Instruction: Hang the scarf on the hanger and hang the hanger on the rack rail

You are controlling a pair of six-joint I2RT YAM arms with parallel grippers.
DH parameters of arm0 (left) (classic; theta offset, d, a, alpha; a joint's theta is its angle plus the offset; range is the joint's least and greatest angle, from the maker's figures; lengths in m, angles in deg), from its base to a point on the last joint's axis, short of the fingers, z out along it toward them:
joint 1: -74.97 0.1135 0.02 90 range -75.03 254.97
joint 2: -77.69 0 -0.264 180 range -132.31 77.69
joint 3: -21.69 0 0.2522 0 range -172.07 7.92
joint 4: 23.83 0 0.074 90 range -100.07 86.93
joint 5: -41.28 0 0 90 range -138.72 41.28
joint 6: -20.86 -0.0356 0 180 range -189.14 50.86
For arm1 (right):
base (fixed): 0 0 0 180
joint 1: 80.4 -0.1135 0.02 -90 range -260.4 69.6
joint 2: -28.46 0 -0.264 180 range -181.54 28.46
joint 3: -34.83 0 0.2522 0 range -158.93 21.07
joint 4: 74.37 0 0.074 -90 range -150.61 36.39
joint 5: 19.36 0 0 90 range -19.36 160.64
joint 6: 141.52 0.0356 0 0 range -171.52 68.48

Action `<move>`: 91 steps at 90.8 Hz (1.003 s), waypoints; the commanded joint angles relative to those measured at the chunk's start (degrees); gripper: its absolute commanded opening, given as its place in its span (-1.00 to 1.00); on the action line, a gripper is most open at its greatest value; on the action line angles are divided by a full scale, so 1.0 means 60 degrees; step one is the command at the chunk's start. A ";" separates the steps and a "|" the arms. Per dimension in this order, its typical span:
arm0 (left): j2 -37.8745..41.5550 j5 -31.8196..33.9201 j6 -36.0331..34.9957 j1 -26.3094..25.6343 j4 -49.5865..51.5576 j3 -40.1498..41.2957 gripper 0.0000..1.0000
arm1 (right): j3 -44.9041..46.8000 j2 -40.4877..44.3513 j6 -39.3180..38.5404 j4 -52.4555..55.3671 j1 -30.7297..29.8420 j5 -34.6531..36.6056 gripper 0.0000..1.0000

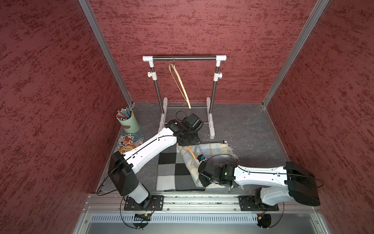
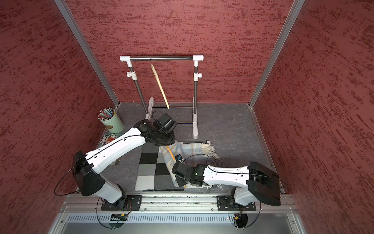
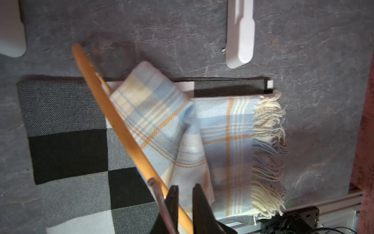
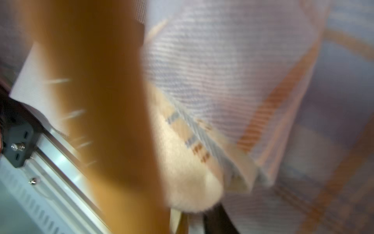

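Left claw (image 3: 186,192) clamped on hanger (image 3: 113,121); right claw (image 1: 200,159) state unclear, blurred; scarf (image 3: 159,121) may slip off if hanger tilts

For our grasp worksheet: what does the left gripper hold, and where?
The wooden hanger, in the jaws of the left gripper, beside its metal hook.

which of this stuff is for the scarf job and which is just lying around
job: pale blue plaid fringed scarf; orange wooden hanger in left tool
lying about: green cup of straws; illustrated card; black-and-white checked cloth; white rack holding pale hanger
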 commanded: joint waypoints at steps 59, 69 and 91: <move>0.2183 -0.0019 -0.0209 0.0309 0.0442 0.2003 -1.00 | -0.0163 0.2622 0.0980 0.1139 0.3391 -0.3429 0.79; 0.2331 -0.0312 -0.0260 0.0404 0.0174 0.2267 -1.00 | -0.1216 0.1342 0.0557 0.1211 0.3460 -0.3567 0.78; 0.2673 -0.0544 -0.0366 0.0579 0.0031 0.2686 -1.00 | -0.3596 -0.1664 -0.0253 0.1639 0.3861 -0.3567 0.74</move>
